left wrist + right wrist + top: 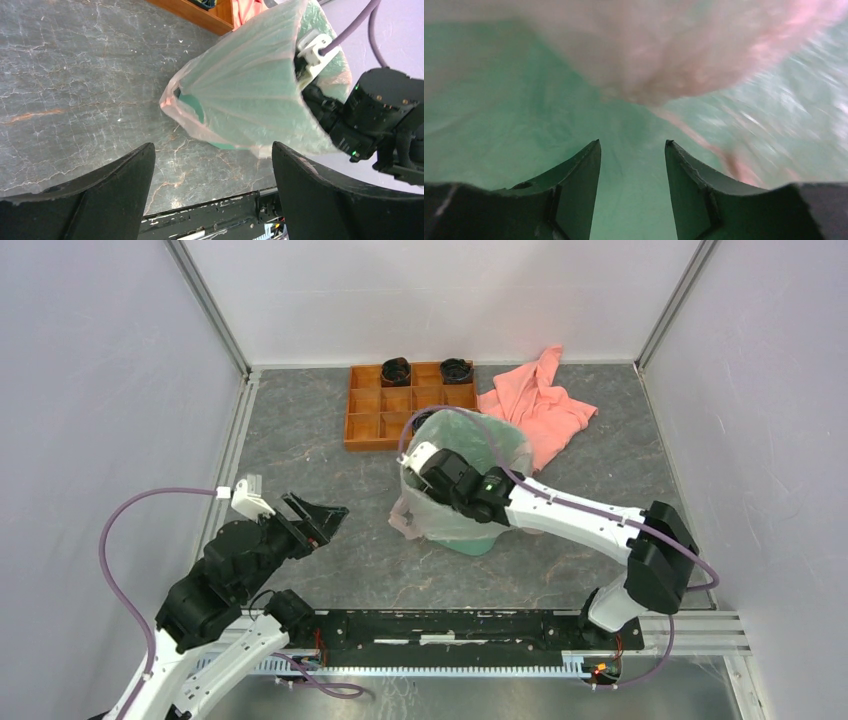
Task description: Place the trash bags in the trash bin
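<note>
The mint-green trash bin (472, 542) stands mid-table. The translucent pale pink trash bag (428, 518) is stretched over its rim and walls, with a pink loop bunched at the lower left. My right gripper (428, 462) reaches in at the bin's near-left rim, its fingertips hidden by film. In the right wrist view that gripper (632, 145) is open, facing green wall (634, 210), with crumpled pink film (674, 60) above. My left gripper (320, 515) is open and empty, left of the bin. In the left wrist view it (212, 147) faces the bagged bin (192, 102) and the bag (245, 85).
An orange compartmented tray (362, 428) with black items sits at the back. A salmon cloth towel (540, 405) lies right of the tray, behind the bin. White walls enclose three sides. A black rail (450, 625) runs along the near edge.
</note>
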Available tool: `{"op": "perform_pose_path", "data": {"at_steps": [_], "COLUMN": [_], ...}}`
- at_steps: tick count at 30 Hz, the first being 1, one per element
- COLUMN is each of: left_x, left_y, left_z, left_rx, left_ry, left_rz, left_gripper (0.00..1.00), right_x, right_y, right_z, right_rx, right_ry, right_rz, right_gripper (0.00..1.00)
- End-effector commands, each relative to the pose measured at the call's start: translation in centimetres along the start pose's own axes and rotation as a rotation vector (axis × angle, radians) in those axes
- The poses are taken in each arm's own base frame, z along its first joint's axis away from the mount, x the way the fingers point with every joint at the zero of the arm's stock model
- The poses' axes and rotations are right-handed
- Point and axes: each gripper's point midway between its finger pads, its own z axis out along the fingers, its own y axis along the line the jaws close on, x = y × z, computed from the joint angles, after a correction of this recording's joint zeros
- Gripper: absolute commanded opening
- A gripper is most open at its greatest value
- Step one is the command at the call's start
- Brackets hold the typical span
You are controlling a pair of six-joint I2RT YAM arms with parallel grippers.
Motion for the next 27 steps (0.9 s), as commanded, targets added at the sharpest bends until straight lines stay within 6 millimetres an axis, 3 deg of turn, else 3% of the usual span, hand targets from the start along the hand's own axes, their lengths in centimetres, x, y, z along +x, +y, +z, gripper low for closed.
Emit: {"op": "perform_pose_path", "data": {"at_steps": [1,3,8,12,16,19,23,27], "left_x": [-1.9,-2.3,-4.2,-6.4,-9.0,-9.8,-10.0,-9.8], "left_y": [-2.1,-2.5,-4.1,-5.9,-9.0,-10.8,-11.7,-12.8], "left_z": [-1.1,-1.5,-3.2,-5.7,-8.8,-10.0,-10.4,-10.5], "left_rx": [0.082,0.088,0.122,0.186,0.304,0.369,0.399,0.448], "left_ry": [-0.051,-0.057,-0.085,-0.139,-0.206,-0.213,-0.207,-0.193], "left_rz": [0.033,0.048,0.095,0.129,0.168,0.182,0.178,0.185], "left_gripper": [0.93,0.95,0.97,1.0,1.0,1.0,1.0,1.0], "right_x": [-4.0,-4.7,-8.0,-10.9,-13.5,-16.2,-20.3,-22.9], "right_y": [9.0,12.1,17.6,21.4,24.5,25.4,25.8,23.9], "right_z": [-1.9,-2.4,-3.9,-6.4,-7.7,-6.7,-5.3,-4.7], "right_rx": [-0.381,-0.508,-0.734,-0.897,-1.002,-0.993,-0.933,-0.807], "right_ry": [-0.173,-0.214,-0.294,-0.384,-0.499,-0.538,-0.563,-0.524], "right_rz": [0.011,0.032,-0.013,-0.084,-0.201,-0.22,-0.205,-0.107], "right_gripper": [0.57,0.58,0.58,0.58,0.6,0.61,0.63,0.64]}}
